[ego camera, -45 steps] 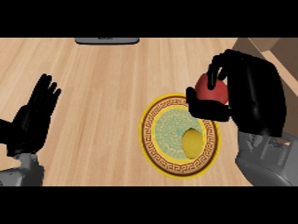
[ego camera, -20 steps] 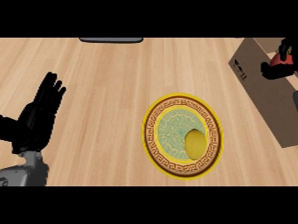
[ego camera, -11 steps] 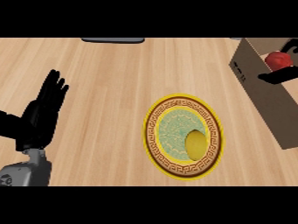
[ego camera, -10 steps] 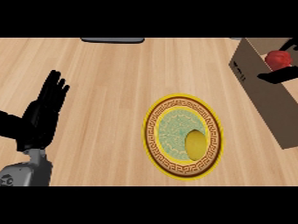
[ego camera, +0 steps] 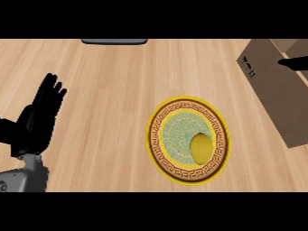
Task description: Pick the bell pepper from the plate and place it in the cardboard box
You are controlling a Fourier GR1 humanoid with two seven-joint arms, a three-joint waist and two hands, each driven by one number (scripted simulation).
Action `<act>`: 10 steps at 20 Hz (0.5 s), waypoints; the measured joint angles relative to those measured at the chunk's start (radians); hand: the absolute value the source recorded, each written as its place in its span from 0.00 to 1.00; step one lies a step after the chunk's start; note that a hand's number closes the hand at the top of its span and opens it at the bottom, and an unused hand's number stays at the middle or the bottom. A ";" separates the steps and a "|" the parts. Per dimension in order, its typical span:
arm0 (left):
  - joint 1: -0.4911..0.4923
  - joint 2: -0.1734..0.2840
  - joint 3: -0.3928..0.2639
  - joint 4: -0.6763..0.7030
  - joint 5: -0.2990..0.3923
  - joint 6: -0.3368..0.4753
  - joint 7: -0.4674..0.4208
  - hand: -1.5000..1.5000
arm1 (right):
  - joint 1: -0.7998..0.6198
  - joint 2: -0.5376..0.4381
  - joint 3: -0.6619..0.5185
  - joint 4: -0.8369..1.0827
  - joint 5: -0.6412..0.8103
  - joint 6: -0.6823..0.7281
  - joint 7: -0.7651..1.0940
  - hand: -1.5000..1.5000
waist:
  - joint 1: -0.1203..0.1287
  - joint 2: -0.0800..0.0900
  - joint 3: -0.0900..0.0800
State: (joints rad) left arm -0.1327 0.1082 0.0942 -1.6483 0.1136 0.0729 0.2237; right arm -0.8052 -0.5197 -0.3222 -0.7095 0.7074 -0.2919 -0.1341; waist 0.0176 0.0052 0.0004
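Note:
No bell pepper shows anywhere in the head view. The yellow-rimmed patterned plate (ego camera: 154,135) lies at the centre of the wooden counter and carries only a yellow rounded item (ego camera: 201,148). At the right edge stands the cardboard box (ego camera: 276,97), its opening cut off by the edge. Only a small black part of my right hand (ego camera: 303,62) shows, above the box's top at the far right. My left hand (ego camera: 35,122) rests open at the left, fingers up, well away from the plate.
A dark flat object (ego camera: 114,41) lies at the counter's far edge, top centre. Bare wooden counter (ego camera: 109,90) stretches between my left hand and the plate.
The red pepper, in my right hand over the box half a second ago, is no longer visible. My right hand has slid further right, almost out of view. The left hand has barely moved.

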 measured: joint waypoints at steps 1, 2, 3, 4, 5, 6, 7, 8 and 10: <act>0.008 -0.006 -0.007 -0.005 -0.005 0.003 -0.005 0.50 | -0.007 0.009 -0.028 0.002 -0.038 0.008 -0.005 0.00 | -0.001 -0.001 0.000; 0.005 -0.004 -0.004 -0.004 -0.005 0.003 -0.002 0.50 | -0.018 0.007 -0.058 0.006 -0.079 0.029 -0.015 0.00 | -0.003 -0.001 0.001; 0.006 -0.003 -0.002 -0.001 -0.004 0.003 -0.004 0.50 | -0.023 0.007 -0.091 0.005 -0.122 0.041 -0.026 0.00 | -0.006 -0.002 0.001; 0.010 0.000 0.002 -0.002 0.000 -0.001 -0.007 0.50 | -0.027 0.012 -0.122 0.008 -0.163 0.053 -0.037 0.00 | -0.006 -0.002 0.001; 0.010 -0.005 -0.005 -0.002 -0.009 0.006 -0.006 0.50 | -0.034 0.015 -0.149 0.006 -0.202 0.074 -0.041 0.00 | -0.009 -0.003 0.001; 0.014 -0.006 -0.005 -0.008 -0.007 0.005 -0.003 0.50 | -0.034 0.019 -0.179 0.011 -0.240 0.083 -0.051 0.00 | -0.009 -0.003 0.001; 0.030 -0.013 -0.014 -0.021 -0.014 0.011 -0.003 0.50 | -0.031 0.019 -0.202 0.008 -0.274 0.100 -0.058 0.00 | -0.010 -0.004 0.001; 0.039 -0.013 -0.012 -0.022 -0.012 0.008 -0.009 0.50 | -0.029 0.010 -0.226 0.002 -0.309 0.126 -0.061 0.00 | -0.012 -0.005 0.001; 0.034 -0.012 -0.012 -0.021 -0.013 0.009 -0.004 0.50 | -0.024 -0.015 -0.272 0.019 -0.367 0.160 -0.083 0.00 | -0.012 -0.004 0.001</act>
State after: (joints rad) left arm -0.0988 0.0964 0.0827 -1.6697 0.1001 0.0823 0.2196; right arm -0.8296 -0.5348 -0.5942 -0.6906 0.3403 -0.1315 -0.2169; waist 0.0058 0.0011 0.0012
